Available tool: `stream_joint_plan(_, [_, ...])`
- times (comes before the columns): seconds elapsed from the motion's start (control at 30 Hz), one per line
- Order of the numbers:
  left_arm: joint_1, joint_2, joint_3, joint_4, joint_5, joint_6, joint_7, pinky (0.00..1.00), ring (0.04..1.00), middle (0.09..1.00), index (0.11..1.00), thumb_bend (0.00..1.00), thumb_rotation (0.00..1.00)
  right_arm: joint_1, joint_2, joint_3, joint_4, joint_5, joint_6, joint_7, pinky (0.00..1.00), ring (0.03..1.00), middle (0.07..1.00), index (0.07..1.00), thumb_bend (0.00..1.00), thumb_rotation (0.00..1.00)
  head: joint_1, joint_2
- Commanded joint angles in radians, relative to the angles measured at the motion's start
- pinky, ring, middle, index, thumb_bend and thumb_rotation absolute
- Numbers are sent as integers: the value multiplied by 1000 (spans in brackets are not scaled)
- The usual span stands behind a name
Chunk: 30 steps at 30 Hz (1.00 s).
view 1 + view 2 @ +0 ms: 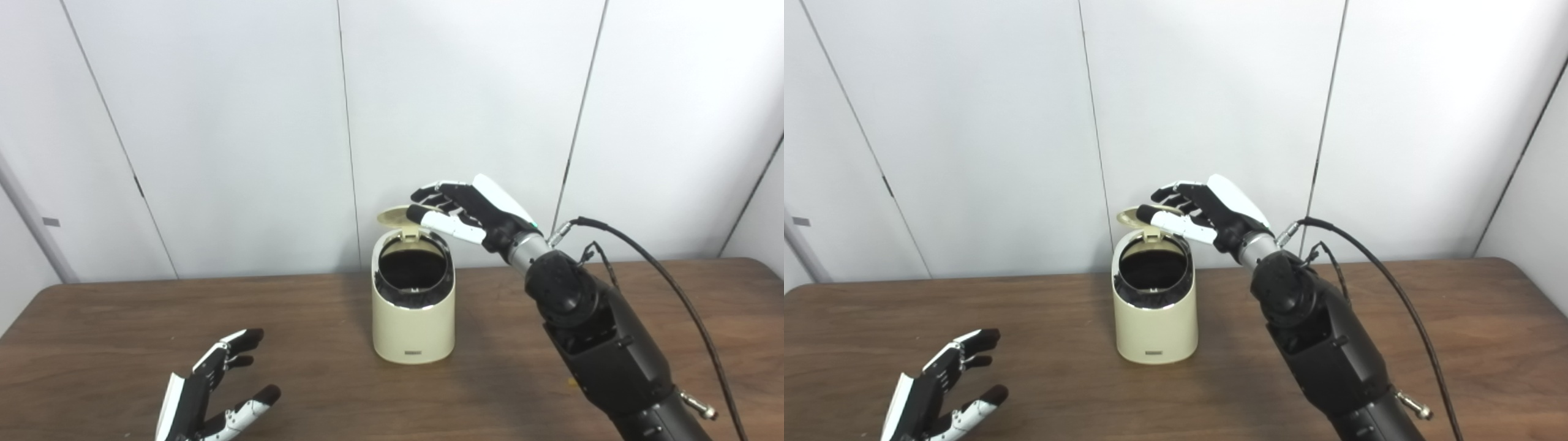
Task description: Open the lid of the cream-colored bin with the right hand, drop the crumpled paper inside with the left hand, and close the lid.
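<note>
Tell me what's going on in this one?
A humanoid robot is working a cream bin on a wooden table. Its right robot hand is up at the raised lid, fingers apart, and the bin stands open. The left robot hand hovers low over the table, open and empty. No crumpled paper is visible on the table, and the bin's inside is too dark to tell.

Black-and-white hands: left hand [208, 392], right hand [471, 211], white backs, black-tipped fingers [248, 335]. Silver wrist collar [525, 250], bulky black forearm [600, 343], looping black cable [661, 269], small metal connector [698, 406].
</note>
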Motion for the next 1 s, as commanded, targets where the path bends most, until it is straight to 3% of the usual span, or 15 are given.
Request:
stream_joint_plan(0.0, [7, -12, -11, -4, 1, -29, 8, 733, 790, 784, 768, 891, 536, -28, -9, -12, -41, -1, -36, -13, 563, 695, 703, 724, 869, 989, -1, 1])
stream_joint_plan(0.2, [7, -15, -10, -11, -8, -21, 6, 736, 793, 784, 765, 904, 539, 0, -9, -11, -86, -4, -26, -8, 555, 667, 678, 712, 870, 980, -1, 5])
stream_joint_plan(0.57, [8, -14, -11, -20, -6, -17, 4, 737, 789, 782, 761, 913, 548, 59, -16, -15, -177, -15, 7, 36, 651, 717, 727, 726, 841, 984, -2, 13])
stream_joint_plan(0.73, [9, -14, -10, -26, 1, -15, 7, 728, 788, 784, 763, 916, 557, 86, -19, -14, -180, -17, -10, 41, 631, 696, 702, 705, 909, 998, 0, 16])
stream_joint_plan(0.97, [14, -16, -9, -41, -7, -6, 4, 734, 787, 780, 760, 919, 554, 127, -25, -2, -198, -20, -4, 62, 557, 671, 690, 698, 906, 1000, -1, 24])
